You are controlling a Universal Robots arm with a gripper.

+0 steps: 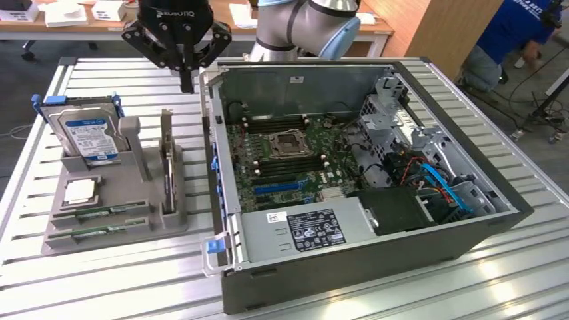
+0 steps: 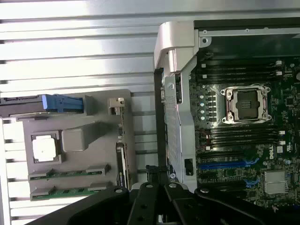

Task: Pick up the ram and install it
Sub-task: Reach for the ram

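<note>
Ram (image 1: 93,231) lies flat in the front-most slot of a gray holder (image 1: 116,243) on the slatted desk (image 1: 53,293), at the exterior view's left of the open computer case (image 1: 356,267). It is a thin green stick with dark chips. A matching second stick (image 1: 106,212) lies just behind it, and a hard drive (image 1: 89,137) stands upright at the holder's far end. The arm (image 1: 302,27) reaches in from the far side. Its tool (image 1: 186,84) hangs pointing straight down above the gap between holder and case, well apart from the ram, with fingers clenched together on nothing.

From the wrist view, the tool (image 2: 159,185) shows as black linkages drawn together. The ram (image 2: 70,191) rests in the holder (image 2: 93,140) beside the second stick (image 2: 70,174), both apart from the tool. Across the case wall (image 2: 176,117) sits the motherboard (image 2: 234,173), with its processor socket (image 2: 246,104) between rows of dark memory slots (image 2: 243,138).
</note>
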